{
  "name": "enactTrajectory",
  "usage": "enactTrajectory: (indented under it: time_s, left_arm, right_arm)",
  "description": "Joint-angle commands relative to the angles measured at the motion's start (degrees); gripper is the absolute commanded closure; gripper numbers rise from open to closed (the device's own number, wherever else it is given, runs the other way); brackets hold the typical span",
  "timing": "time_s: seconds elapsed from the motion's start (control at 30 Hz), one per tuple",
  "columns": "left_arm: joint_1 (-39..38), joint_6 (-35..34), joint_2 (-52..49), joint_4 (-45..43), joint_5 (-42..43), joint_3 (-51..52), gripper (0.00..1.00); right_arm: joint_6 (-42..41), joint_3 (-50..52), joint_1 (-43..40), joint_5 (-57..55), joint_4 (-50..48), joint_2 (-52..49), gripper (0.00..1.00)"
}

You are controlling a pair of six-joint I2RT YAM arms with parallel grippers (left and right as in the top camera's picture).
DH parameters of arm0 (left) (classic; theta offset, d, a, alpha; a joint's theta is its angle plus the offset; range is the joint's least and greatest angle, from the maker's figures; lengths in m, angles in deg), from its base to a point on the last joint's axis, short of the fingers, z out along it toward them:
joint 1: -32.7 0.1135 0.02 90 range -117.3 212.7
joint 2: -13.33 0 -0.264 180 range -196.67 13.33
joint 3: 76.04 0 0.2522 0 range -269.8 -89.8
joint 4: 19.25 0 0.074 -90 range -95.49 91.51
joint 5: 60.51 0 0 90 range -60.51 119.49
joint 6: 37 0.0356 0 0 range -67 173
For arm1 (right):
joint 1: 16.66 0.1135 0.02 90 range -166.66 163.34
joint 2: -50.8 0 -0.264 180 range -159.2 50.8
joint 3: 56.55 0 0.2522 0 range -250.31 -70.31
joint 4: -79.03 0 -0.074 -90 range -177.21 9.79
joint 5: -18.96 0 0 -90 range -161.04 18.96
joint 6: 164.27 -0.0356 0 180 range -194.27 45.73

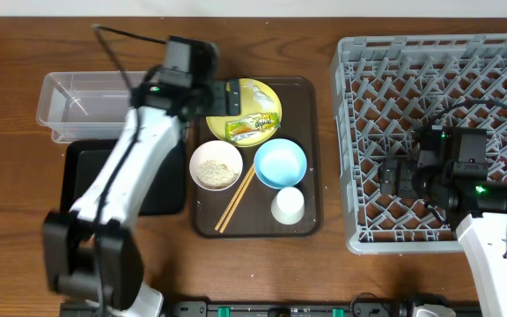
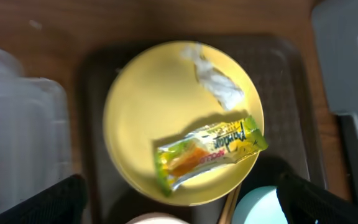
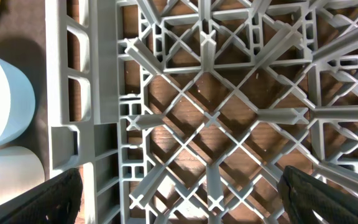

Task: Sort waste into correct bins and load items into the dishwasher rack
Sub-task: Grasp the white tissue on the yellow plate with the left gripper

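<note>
The green-and-yellow wrapper (image 1: 252, 129) (image 2: 210, 152) lies on the pale-yellow plate (image 1: 267, 92) (image 2: 160, 106), beside a crumpled white scrap (image 2: 219, 84). My left gripper (image 1: 228, 96) (image 2: 185, 202) hovers open above the plate, holding nothing. White crumbs fill the whitish-pink bowl (image 1: 216, 165). The light blue bowl (image 1: 280, 163) (image 3: 5, 99), white cup (image 1: 288, 205) (image 3: 11, 180) and chopsticks (image 1: 235, 199) sit on the brown serving tray (image 1: 311, 158). My right gripper (image 1: 391, 180) (image 3: 182, 196) stands open and empty over the grey rack (image 1: 429, 79) (image 3: 210, 118), near its left wall.
The clear tub (image 1: 82, 106) (image 2: 17, 137) stands at the back left. In front of it lies the black tray (image 1: 161, 189), partly covered by my left arm. The rack holds nothing that I can see.
</note>
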Motion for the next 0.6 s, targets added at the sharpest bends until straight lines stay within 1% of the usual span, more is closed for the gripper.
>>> enactTrajectory:
  time_s: [0.0,0.27,0.57]
  left_arm:
    - [-1.7,-4.1,-4.1,-2.6,-0.1,-0.9,0.01]
    - [-4.1,-12.6,-11.6,-12.7,-0.1,-0.9,0.01]
    - [-6.1,-12.9,-18.0,-22.7,-0.1,-0.9,0.0]
  right_arm:
    - [-0.6,-1.2,0.6,0.3,0.0,0.2,0.01]
    - [-0.6,-1.2,0.6,0.5,0.7,0.2,0.01]
    - [-0.6,-1.2,0.6,0.5,1.1,0.2,0.01]
